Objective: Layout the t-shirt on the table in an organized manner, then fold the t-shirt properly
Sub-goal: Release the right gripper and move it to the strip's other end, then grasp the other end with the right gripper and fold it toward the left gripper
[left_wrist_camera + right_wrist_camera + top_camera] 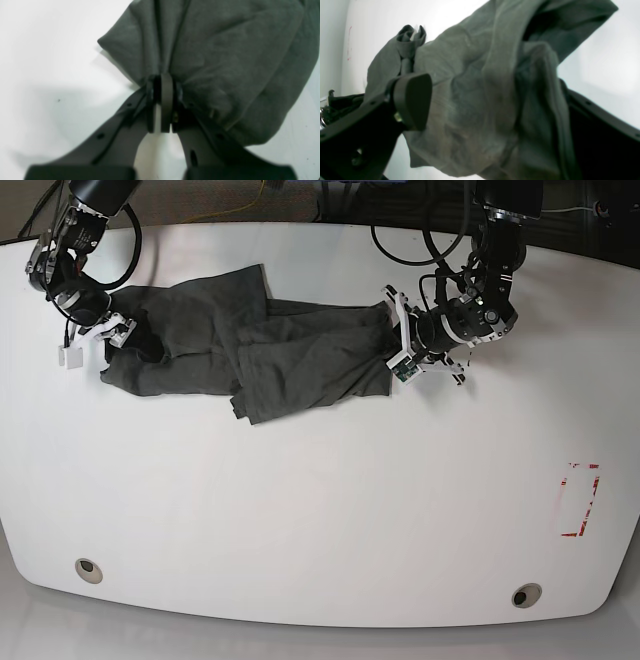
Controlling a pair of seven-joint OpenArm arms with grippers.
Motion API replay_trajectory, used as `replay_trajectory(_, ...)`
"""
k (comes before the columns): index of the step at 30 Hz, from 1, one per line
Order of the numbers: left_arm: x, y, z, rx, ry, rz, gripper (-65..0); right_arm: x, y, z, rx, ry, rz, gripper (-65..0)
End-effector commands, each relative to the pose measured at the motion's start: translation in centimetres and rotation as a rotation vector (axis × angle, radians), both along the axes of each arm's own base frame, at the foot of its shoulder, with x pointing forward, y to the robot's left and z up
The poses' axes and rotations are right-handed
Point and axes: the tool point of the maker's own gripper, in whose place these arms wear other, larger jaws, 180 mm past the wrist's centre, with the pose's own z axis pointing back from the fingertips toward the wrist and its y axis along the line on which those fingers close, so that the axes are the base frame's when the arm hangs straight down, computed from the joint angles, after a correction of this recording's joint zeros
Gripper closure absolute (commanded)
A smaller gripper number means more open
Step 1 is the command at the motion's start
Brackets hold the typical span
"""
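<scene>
White, glossy and round-edged, the table [320, 510] bore one wrinkled charcoal-grey fabric t-shirt [250, 345], two round grommets [88, 569] and one red tape rectangle [579, 500]. One shirt end was pinched by the left gripper [163, 86]; the right gripper [492, 100] was spread wide around the other.

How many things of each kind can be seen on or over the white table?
t-shirt: 1
gripper: 2, left gripper and right gripper
round grommets: 2
red tape mark: 1
Total: 6
</scene>
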Motion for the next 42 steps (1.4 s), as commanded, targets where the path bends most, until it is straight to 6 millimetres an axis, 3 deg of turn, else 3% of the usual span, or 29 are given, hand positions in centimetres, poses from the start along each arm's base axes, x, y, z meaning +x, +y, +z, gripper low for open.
replay_trajectory(1, 0.0, 1.2, -0.3, 0.052, 0.006, -0.004, -2.3, 0.6, -0.2, 1.0, -0.009, -0.035, 0.003, -56.6)
replay_trajectory(6, 0.0, 1.3, -0.3, 0.055, 0.006, -0.006, -2.3, 0.6, -0.1, 0.9, -0.007, -0.033, 0.005, -40.8)
replay_trajectory(12, 0.0, 1.3, -0.3, 0.057, 0.006, -0.006, -2.3, 0.7, 0.1, 0.9, -0.007, -0.031, 0.011, -10.5)
replay_trajectory(15, 0.0, 1.3, -0.3, 0.057, 0.006, -0.006, -2.3, 1.1, 1.0, 1.3, -0.022, -0.040, 0.055, 0.0)
replay_trajectory(30, 0.1, 1.3, -0.3, 0.058, 0.004, -0.007, -2.2, 3.3, 5.6, 7.5, -0.132, -0.208, 0.141, 0.0)
replay_trajectory(42, -0.1, 1.1, -0.4, 0.055, 0.008, -0.009, -2.2, 3.9, 13.0, 10.8, -0.125, -0.323, 0.326, -0.1)
